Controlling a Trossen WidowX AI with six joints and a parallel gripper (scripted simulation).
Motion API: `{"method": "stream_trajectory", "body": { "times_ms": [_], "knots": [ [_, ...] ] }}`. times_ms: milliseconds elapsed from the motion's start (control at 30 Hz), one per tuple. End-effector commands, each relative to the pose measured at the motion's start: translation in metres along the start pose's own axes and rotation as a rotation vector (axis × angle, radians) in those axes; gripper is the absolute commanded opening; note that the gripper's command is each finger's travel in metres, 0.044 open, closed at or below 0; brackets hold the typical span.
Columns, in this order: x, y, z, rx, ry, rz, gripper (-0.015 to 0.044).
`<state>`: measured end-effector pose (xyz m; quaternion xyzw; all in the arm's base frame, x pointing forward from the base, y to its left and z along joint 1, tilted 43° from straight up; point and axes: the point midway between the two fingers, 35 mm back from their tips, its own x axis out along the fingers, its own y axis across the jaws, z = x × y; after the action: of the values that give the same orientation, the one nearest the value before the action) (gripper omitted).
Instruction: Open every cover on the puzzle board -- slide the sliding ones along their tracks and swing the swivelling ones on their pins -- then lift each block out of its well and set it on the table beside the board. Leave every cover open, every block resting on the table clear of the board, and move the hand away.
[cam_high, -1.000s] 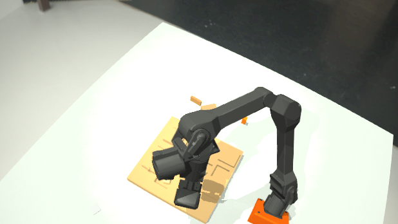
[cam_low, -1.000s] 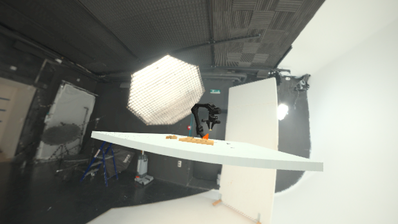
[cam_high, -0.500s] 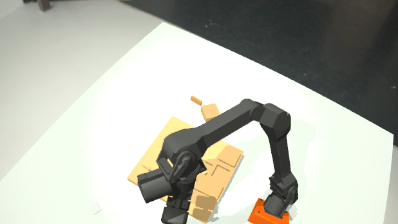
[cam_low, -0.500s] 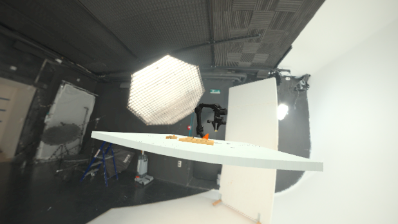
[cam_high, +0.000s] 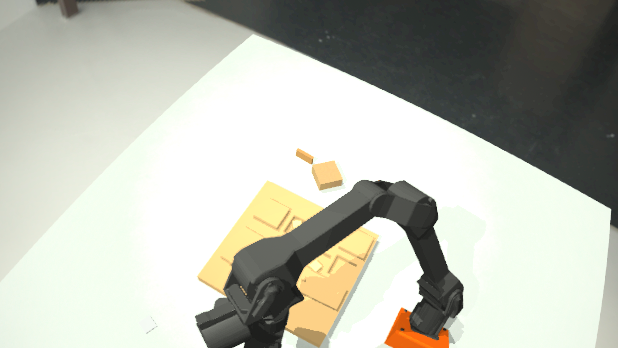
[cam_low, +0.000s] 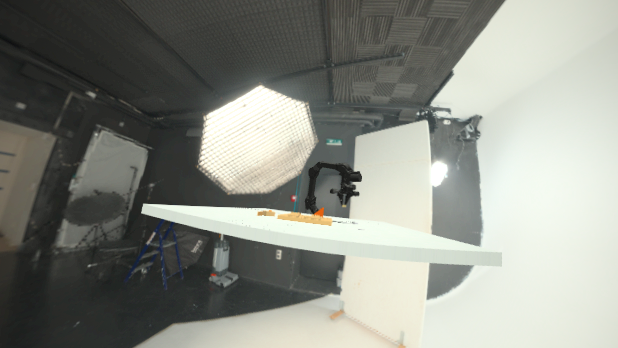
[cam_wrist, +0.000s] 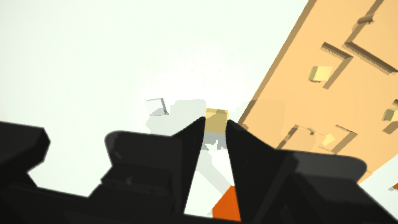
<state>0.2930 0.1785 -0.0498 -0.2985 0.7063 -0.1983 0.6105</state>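
My gripper points down, shut on a small yellow block. It hangs above the table beside the board's edge; its fingers are hidden in the top view. The tan puzzle board lies on the table. Pale yellow blocks show on it: one block, another block, and a third block. A square cover shows near its back. A small whitish block rests on the table clear of the board. The arm hides part of the board.
A larger tan block and a thin tan bar lie on the table behind the board. The orange arm base stands to the board's right in the top view. The arm arches over the board.
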Motion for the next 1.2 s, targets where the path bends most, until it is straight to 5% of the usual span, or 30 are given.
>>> {"method": "stream_trajectory", "body": {
  "times_ms": [0,1167],
  "knots": [
    [0.004,0.008,0.001,0.005,0.006,0.002,0.008],
    [0.06,0.009,0.005,0.006,0.005,0.002,0.008]
  ]
}}
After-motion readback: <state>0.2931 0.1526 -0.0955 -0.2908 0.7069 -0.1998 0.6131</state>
